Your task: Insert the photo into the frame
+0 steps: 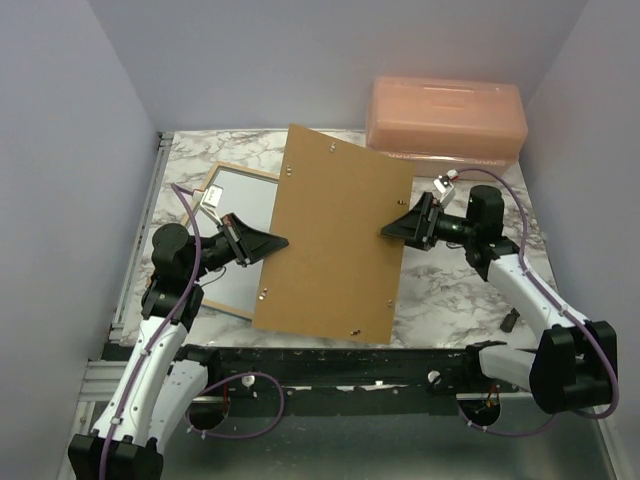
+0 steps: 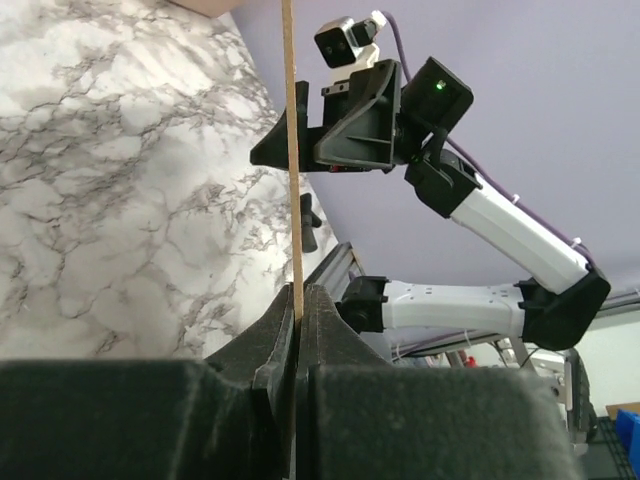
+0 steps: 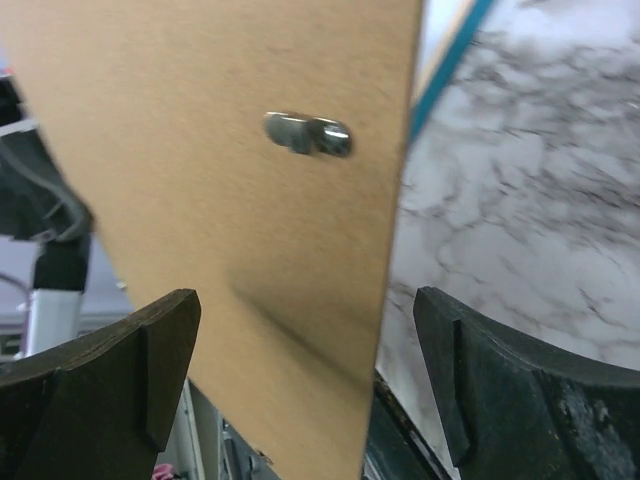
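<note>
Left gripper holds the brown board tight above the frame; right gripper is wide open around its edge.

We see the frame lying flat on the desk, pale wood side up. A brown board hides its right part.
</note>
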`<control>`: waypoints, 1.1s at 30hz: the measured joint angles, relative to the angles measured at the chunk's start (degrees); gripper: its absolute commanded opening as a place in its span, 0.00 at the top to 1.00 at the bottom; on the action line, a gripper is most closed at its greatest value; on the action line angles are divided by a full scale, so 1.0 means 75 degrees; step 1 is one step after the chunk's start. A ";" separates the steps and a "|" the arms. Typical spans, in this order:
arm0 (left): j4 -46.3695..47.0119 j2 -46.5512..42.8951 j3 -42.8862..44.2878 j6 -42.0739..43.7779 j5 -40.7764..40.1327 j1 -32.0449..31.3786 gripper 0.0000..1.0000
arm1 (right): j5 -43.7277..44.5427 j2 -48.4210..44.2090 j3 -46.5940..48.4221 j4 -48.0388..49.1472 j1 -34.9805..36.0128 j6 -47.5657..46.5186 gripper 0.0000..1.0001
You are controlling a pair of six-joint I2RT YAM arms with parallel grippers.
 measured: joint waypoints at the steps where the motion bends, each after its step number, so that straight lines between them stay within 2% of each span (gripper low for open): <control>1: 0.0125 0.0003 -0.0012 -0.0082 0.0079 0.0038 1.00 | -0.0172 -0.0085 -0.0032 0.0335 0.0000 0.0221 0.07; 7: 0.0851 -0.0026 -0.0283 -0.0481 0.0041 0.0326 1.00 | -0.0886 -0.0828 -0.0309 0.2075 -0.0032 0.1609 0.14; 14: 0.1938 -0.0169 -0.0866 -0.1201 -0.0344 0.0466 1.00 | -0.1215 -0.0941 -0.0734 0.3424 -0.0035 0.2958 0.24; 20: 0.2742 -0.0347 -0.1393 -0.1769 -0.0819 0.0469 1.00 | -0.1402 -0.0941 -0.1160 0.4578 -0.0029 0.4025 0.26; 23: 0.2940 -0.0460 -0.1492 -0.1923 -0.1029 0.0466 1.00 | -0.1411 -0.0941 -0.1300 0.5234 -0.0029 0.4523 0.44; 28: 0.3212 -0.0577 -0.1620 -0.2084 -0.1137 0.0458 1.00 | -0.1381 -0.0944 -0.1644 0.6108 -0.0023 0.5190 0.56; 33: 0.3450 -0.0329 -0.1626 -0.2203 -0.1128 0.0455 1.00 | -0.1332 -0.0947 -0.1676 0.6260 -0.0023 0.5321 0.91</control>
